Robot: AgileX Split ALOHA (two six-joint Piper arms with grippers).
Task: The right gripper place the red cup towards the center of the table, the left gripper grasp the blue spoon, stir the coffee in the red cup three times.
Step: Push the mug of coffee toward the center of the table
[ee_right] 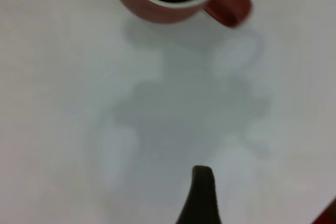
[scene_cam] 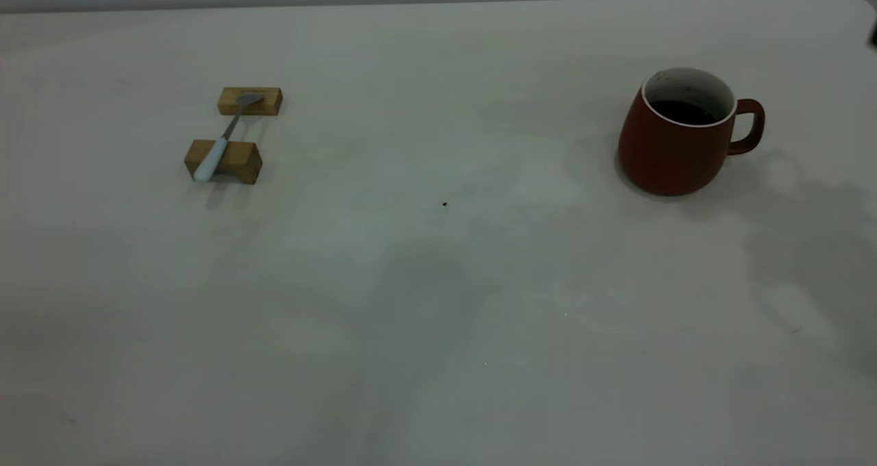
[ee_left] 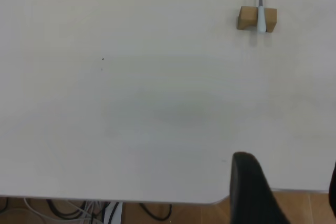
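The red cup (scene_cam: 675, 140) w/ coffee (scene_cam: 682, 112) is seen upright near the table's (scene_cam: 438, 301) right edge, handle turned to that edge, presumably for the right gripper (ee_right: 202, 192); that gripper is held off the cup, jaws wide open. The blue spoon (scene_cam: 220, 139) is bridged across two wooden blocks (scene_cam: 236, 133) toward the left edge, so the handle is likely kept raised for grasping. The left gripper (ee_left: 252, 187) is parked well apart; jaws partly open.

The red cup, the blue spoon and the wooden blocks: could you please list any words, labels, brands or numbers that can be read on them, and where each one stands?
None: no text can be read in any view.
The red cup has a plain red wall with no print.
The blue spoon shows no marking on its handle.
The two wooden blocks are bare wood.
The table carries no label or sign.
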